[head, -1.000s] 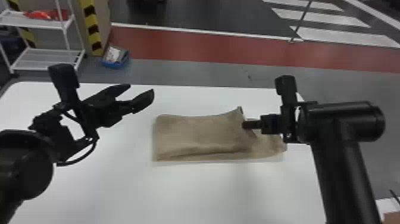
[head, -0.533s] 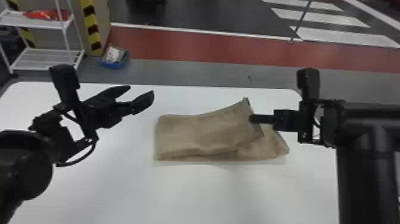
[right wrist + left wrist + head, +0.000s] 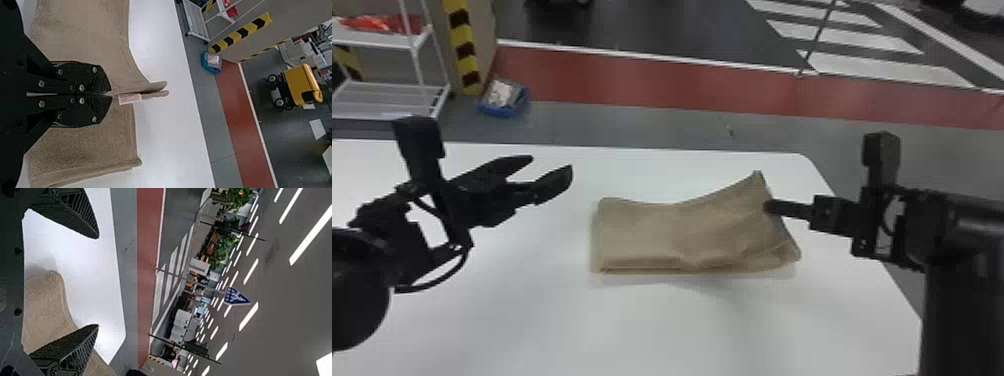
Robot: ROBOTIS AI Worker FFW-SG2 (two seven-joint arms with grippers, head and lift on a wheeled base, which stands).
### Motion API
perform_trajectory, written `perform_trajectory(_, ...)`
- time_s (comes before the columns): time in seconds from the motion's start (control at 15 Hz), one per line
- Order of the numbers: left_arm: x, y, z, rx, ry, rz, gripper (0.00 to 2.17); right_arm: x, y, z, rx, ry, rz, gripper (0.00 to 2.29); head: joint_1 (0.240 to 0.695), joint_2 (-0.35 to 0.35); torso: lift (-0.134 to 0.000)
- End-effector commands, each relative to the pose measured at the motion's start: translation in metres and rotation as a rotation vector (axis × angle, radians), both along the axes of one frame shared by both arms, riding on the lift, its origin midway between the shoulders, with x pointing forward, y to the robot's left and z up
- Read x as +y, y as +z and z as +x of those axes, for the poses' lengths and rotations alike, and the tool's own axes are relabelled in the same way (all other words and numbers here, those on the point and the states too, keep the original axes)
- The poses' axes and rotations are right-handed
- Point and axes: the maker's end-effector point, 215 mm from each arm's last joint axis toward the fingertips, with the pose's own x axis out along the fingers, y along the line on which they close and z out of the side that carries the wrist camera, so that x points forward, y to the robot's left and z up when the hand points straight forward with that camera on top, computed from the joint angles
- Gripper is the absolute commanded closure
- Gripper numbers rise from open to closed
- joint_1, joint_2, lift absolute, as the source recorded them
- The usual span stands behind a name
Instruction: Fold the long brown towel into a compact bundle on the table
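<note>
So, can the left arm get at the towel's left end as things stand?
Probably yes: the left arm hovers, jaws open, left of the towel, and nothing visible stands between them.

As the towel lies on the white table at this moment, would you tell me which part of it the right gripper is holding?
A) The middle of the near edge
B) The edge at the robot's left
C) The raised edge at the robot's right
C: the right gripper is closed on the towel at its lifted edge on the robot's right, beside a small white tag.
</note>
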Motion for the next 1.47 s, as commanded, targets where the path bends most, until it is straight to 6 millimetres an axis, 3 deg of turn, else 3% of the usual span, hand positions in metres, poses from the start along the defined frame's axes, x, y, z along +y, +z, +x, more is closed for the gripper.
perform_trajectory(0.0,-0.005,-0.001,-0.001,0.000,-0.007,0.001,0.08,-0.017,-0.002,-0.004,-0.006,-0.022,-0.013,1.67,0.694,-0.259,-0.123)
perform_trajectory(0.13,-0.007,-0.002,-0.002,0.000,-0.008,0.005,0.09,-0.019,-0.019,-0.002,0.030,-0.014,-0.038,1.67,0.695,-0.275,-0.123)
perform_trajectory(0.33,-0.005,-0.007,-0.003,0.014,-0.007,0.011,0.09,-0.017,-0.021,0.006,0.014,-0.002,-0.032,1.67,0.695,-0.286,-0.123)
perform_trajectory(0.4,-0.003,-0.009,-0.003,0.020,-0.003,0.014,0.09,-0.017,-0.017,0.004,0.005,0.000,-0.033,1.67,0.695,-0.285,-0.123)
perform_trajectory(0.53,0.000,-0.010,-0.002,0.019,0.006,0.018,0.09,-0.015,0.021,0.009,-0.079,0.009,-0.017,1.67,0.695,-0.281,-0.123)
perform_trajectory(0.8,0.000,-0.010,-0.002,0.019,0.005,0.020,0.09,-0.058,0.036,0.002,-0.102,-0.053,-0.017,1.67,0.678,-0.283,-0.123)
perform_trajectory(0.93,-0.001,-0.010,-0.002,0.018,0.003,0.023,0.09,-0.071,0.007,-0.007,-0.038,-0.072,-0.013,1.67,0.673,-0.300,-0.123)
perform_trajectory(1.0,-0.003,-0.012,-0.003,0.021,0.001,0.024,0.09,-0.075,-0.009,-0.009,-0.009,-0.082,-0.003,1.53,0.674,-0.310,-0.123)
perform_trajectory(1.07,-0.006,-0.012,-0.003,0.018,-0.002,0.029,0.09,-0.078,-0.022,-0.008,0.012,-0.089,-0.018,1.24,0.679,-0.319,-0.123)
perform_trajectory(1.13,-0.009,-0.014,-0.004,0.019,-0.006,0.033,0.09,-0.079,-0.038,-0.008,0.053,-0.092,-0.043,0.52,0.693,-0.331,-0.123)
perform_trajectory(1.2,-0.011,-0.015,-0.006,0.020,-0.010,0.033,0.09,-0.089,-0.048,-0.008,0.062,-0.120,-0.087,0.00,0.695,-0.337,-0.123)
perform_trajectory(1.4,-0.009,-0.023,-0.010,0.030,-0.011,0.043,0.09,-0.112,-0.047,-0.007,0.031,-0.167,-0.143,0.06,0.695,-0.350,-0.123)
